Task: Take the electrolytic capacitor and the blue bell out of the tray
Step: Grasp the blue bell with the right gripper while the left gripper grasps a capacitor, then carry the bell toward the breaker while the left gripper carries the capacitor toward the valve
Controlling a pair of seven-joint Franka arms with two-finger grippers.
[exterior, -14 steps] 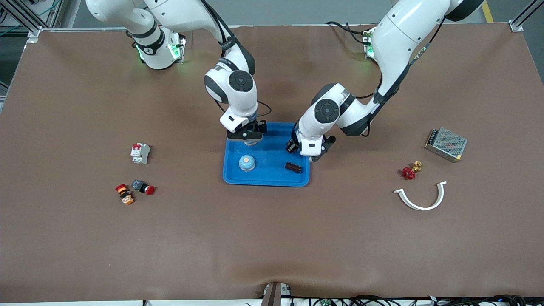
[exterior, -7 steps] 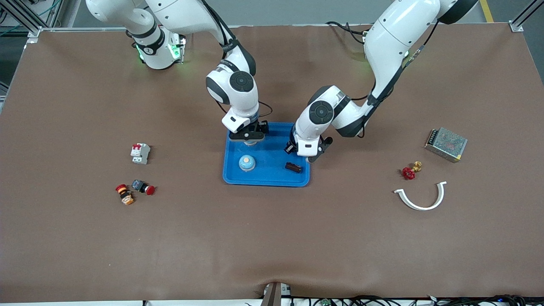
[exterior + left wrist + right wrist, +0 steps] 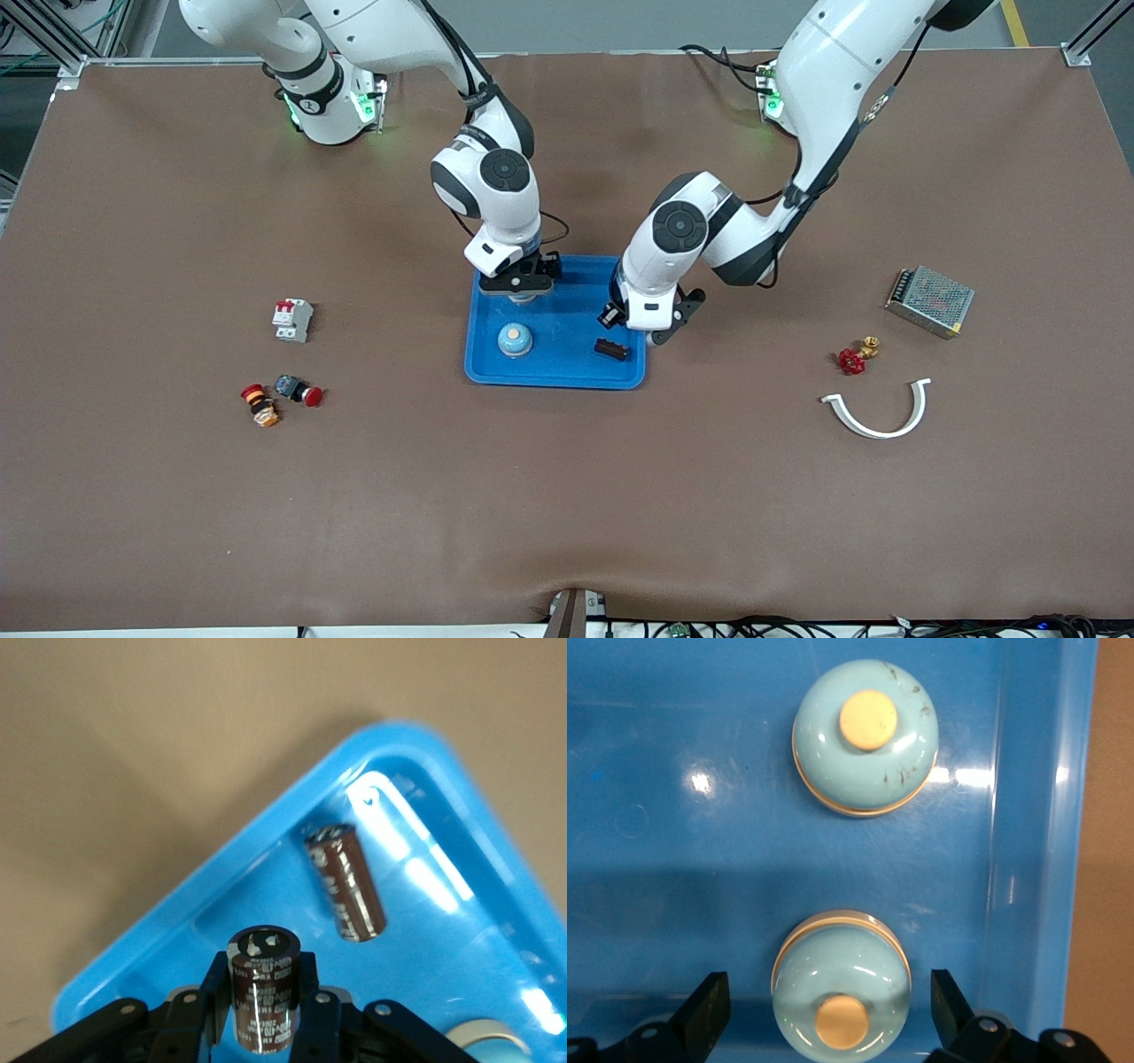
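A blue tray [image 3: 567, 372] lies mid-table. On it sit a pale blue bell [image 3: 515, 339] and a dark capacitor [image 3: 611, 349] lying on its side. My right gripper [image 3: 524, 290] hangs over the tray, open, its fingers [image 3: 709, 1010] either side of a second bell [image 3: 842, 992] with gaps between. The first bell [image 3: 866, 737] stands apart from it. My left gripper [image 3: 657, 330] is at the tray's edge toward the left arm's end. In the wrist view that gripper [image 3: 263, 979] is shut on a brown capacitor [image 3: 263, 1014] held upright over the tray, above the lying capacitor [image 3: 345, 881].
Toward the right arm's end lie a white breaker [image 3: 291, 319] and two push buttons [image 3: 263, 406] [image 3: 299, 390]. Toward the left arm's end are a metal mesh box [image 3: 929, 300], a red valve [image 3: 852, 359] and a white curved clip [image 3: 877, 412].
My left gripper's fingers have closed from partly open, and the left arm has shifted slightly over the tray's edge. The right arm has barely moved.
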